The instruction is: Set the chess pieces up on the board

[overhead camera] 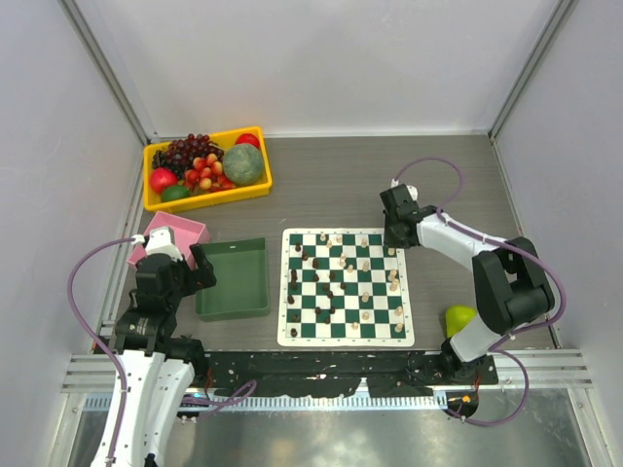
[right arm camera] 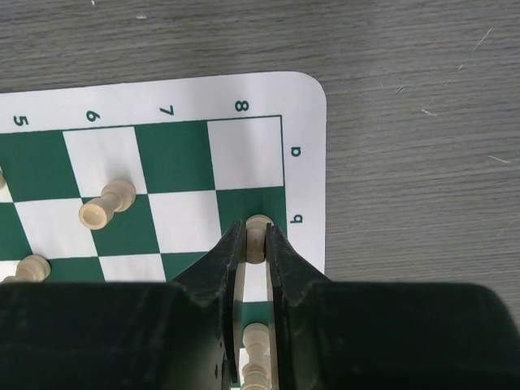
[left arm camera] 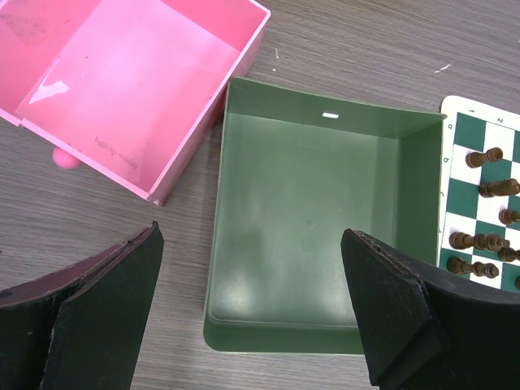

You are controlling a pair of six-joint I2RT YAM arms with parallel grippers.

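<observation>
The green and white checked board [overhead camera: 347, 286] lies in the middle of the table, with dark pieces [overhead camera: 308, 282] on its left part and cream pieces [overhead camera: 382, 282] on its right. My right gripper [right arm camera: 257, 237] is shut on a cream chess piece [right arm camera: 258, 228] over the dark square b8 at the board's far right corner [overhead camera: 393, 245]. Another cream piece [right arm camera: 106, 205] stands on column 6, one [right arm camera: 258, 366] stands behind the fingers. My left gripper [left arm camera: 252, 305] is open and empty by the left edge of the green tray [left arm camera: 317, 211].
An empty pink box [overhead camera: 170, 236] sits left of the green tray [overhead camera: 234, 279]. A yellow bin of fruit [overhead camera: 206, 166] stands at the back left. A green pear [overhead camera: 458, 318] lies right of the board by the right arm's base.
</observation>
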